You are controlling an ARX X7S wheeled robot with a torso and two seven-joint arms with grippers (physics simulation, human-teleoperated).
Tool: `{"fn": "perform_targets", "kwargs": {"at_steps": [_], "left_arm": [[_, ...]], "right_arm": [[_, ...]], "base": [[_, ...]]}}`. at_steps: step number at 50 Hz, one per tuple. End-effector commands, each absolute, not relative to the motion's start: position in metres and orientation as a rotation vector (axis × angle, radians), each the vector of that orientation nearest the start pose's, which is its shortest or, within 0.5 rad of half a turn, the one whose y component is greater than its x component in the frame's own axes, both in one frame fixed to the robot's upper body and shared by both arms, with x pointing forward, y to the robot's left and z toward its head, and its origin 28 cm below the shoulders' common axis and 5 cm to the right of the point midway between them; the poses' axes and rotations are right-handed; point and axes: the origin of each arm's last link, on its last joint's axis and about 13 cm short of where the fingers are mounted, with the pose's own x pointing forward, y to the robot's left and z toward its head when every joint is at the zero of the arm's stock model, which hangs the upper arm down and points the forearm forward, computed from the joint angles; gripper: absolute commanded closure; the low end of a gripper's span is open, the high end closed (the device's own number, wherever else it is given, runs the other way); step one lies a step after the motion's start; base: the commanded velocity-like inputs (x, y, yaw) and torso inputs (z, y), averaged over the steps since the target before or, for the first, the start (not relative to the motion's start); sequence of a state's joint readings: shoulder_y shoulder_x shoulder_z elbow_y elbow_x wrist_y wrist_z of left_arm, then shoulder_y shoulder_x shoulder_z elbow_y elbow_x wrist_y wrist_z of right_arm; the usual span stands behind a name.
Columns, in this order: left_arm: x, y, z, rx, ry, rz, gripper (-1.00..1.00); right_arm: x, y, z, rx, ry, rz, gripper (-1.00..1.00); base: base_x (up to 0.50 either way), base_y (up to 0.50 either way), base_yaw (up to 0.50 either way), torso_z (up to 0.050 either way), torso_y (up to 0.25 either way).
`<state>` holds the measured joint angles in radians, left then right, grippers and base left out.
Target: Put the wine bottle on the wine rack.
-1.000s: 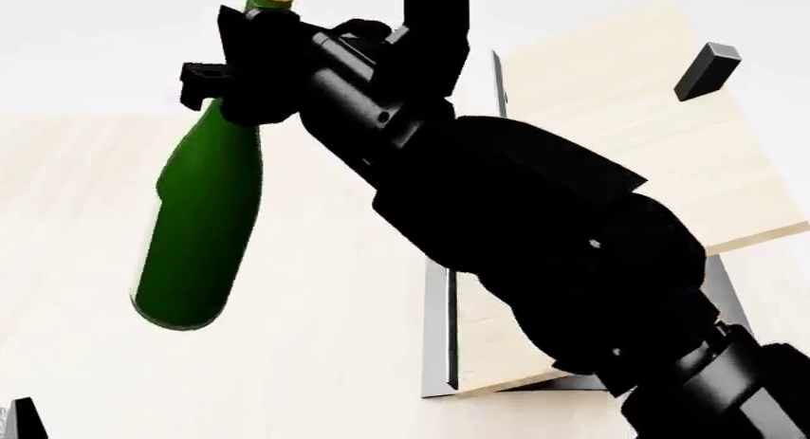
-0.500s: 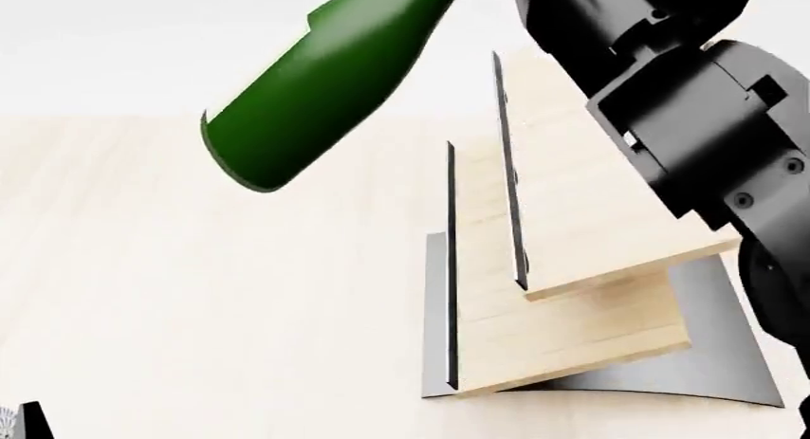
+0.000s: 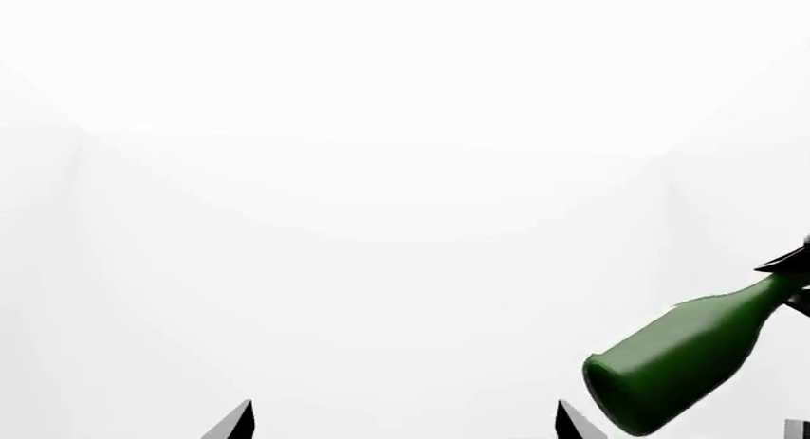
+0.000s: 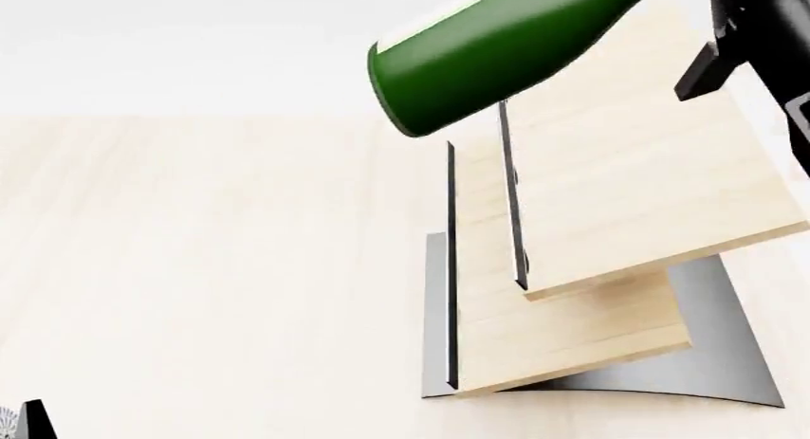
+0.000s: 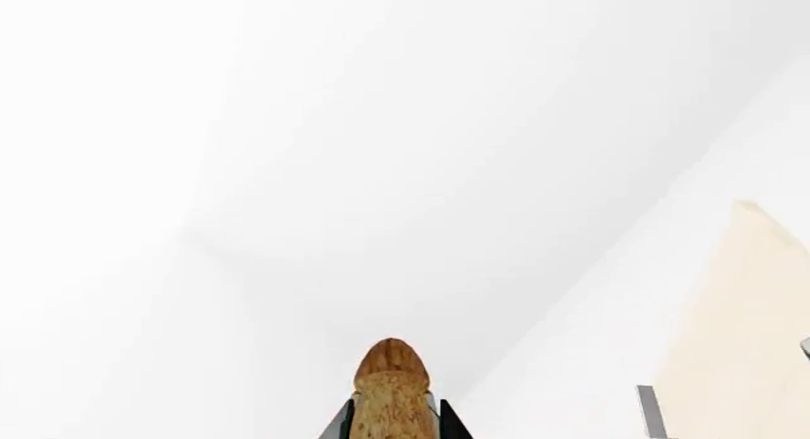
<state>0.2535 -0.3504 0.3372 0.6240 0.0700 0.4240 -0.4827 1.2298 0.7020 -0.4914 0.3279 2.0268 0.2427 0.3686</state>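
The dark green wine bottle [image 4: 506, 45] hangs tilted in the air, its base pointing down-left and its neck running off the head view's top right. It is above the upper edge of the wine rack [image 4: 633, 183], two slanted light-wood boards with a black peg [image 4: 707, 71] on a grey base [image 4: 708, 363]. My right gripper [image 5: 393, 425] is shut on the bottle's tan cork [image 5: 390, 387]. My left gripper [image 3: 402, 425] is open and empty, with the bottle [image 3: 684, 363] off to one side of it.
The rack stands on a pale wooden table top [image 4: 215, 268]. Thin dark metal strips [image 4: 451, 259] run along the boards' left edges. A black part of my right arm [image 4: 760, 22] shows at the head view's top right. A pale board of the rack [image 5: 746, 316] shows in the right wrist view.
The bottle has swung from hanging nearly upright at the left to tilted and further right, above the rack. My right arm has pulled away to the right and uncovered the rack.
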Motion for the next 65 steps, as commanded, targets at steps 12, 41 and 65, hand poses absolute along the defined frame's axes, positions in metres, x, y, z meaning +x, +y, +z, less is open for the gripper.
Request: {"fn": "perform_targets", "kwargs": {"at_steps": [12, 41, 65], "left_arm": [[0.132, 0.187, 0.117, -0.027, -0.737, -0.031, -1.00], [0.132, 0.184, 0.114, -0.025, -0.728, -0.045, -1.00], [0.132, 0.183, 0.113, -0.023, -0.723, -0.049, -1.00]], "right_arm": [[0.325, -0.244, 0.312, 1.133, -0.178, 0.186, 1.00], [0.329, -0.255, 0.275, 1.133, -0.135, 0.136, 1.00], [0.333, -0.258, 0.253, 1.136, -0.098, 0.118, 1.00]], "base": [[0.00, 0.00, 0.00, 0.000, 0.001], [0.00, 0.00, 0.00, 0.000, 0.001], [0.00, 0.00, 0.00, 0.001, 0.001]]}}
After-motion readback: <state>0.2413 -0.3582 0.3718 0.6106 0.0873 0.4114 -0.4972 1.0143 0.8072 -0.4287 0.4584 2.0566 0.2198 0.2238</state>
